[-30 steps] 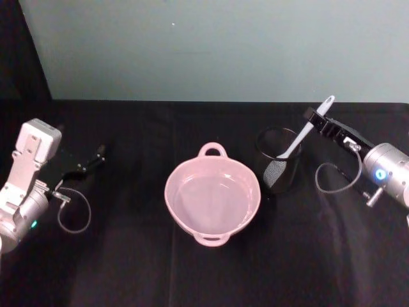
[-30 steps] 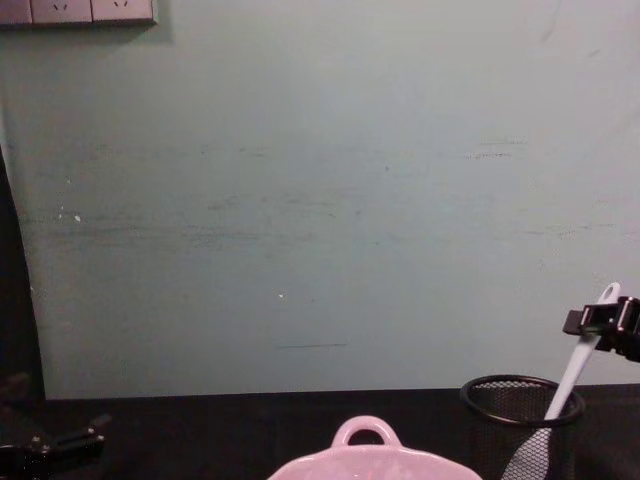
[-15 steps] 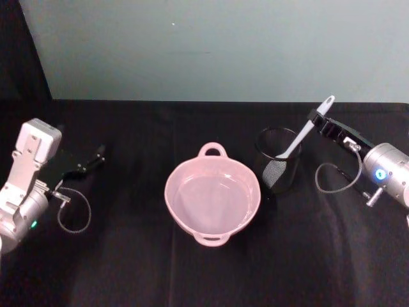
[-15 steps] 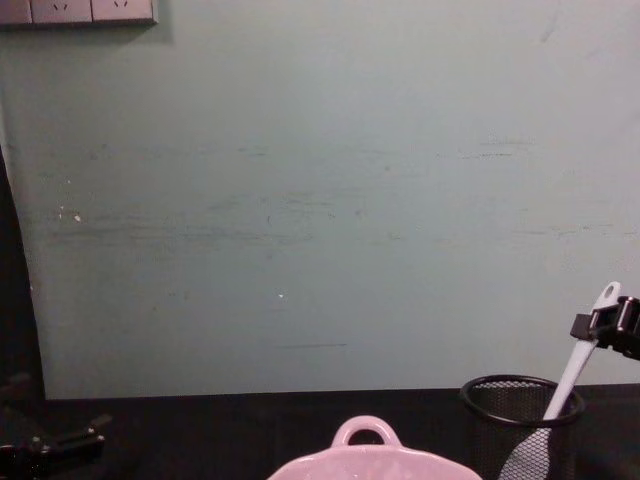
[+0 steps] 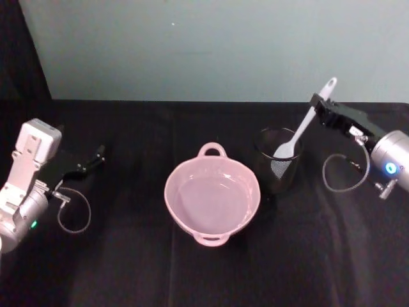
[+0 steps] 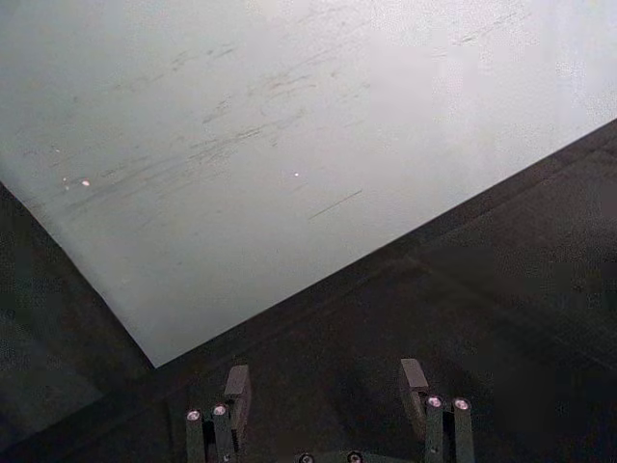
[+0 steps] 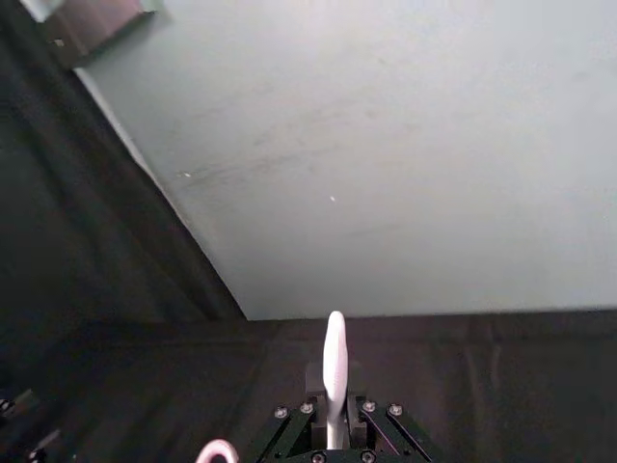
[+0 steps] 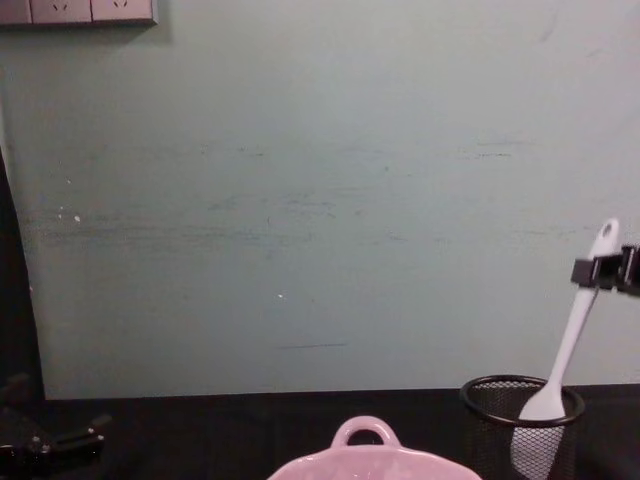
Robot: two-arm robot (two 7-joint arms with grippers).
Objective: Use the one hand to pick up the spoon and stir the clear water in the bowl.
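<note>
1. Change from the earlier frames: my right gripper [image 5: 320,104] now sits higher and slightly farther back than one second ago. It carries the spoon [image 5: 300,133] upward with it. The paddle blade, previously deep inside the mesh cup [image 5: 276,178], now stands at rim level. In the chest view the spoon [image 8: 572,335] has its blade top level with the mesh cup [image 8: 490,432] rim and its lower part visible through the mesh. The handle is steeper than before. My left gripper [image 5: 94,157] has not moved.

2. Tool state: the right gripper [image 8: 603,270] is clamped on the upper handle, just below the holed tip. The right wrist view shows the spoon [image 7: 335,371] rising between the closed fingers [image 7: 313,417]. The left gripper [image 6: 325,388] rests on the left of the table [image 5: 128,268], fingers [image 6: 236,391] apart and holding nothing.

3. Surroundings: the bowl [image 5: 169,198] stands at table centre, just beside the mesh cup and to its left. It is well apart from the spoon blade. Its loop handle points toward the wall [image 5: 192,51]. The cup rim still encircles the blade.

4. Materials:
- Spoon: white, smooth plastic; slim handle, flat blade.
- Bowl [image 8: 367,462]: pale pink, glossy, round; it holds clear water.
- Mesh cup: black wire, cylindrical.
- Table: matte black cloth.
- Wall: pale green, scuffed.
</note>
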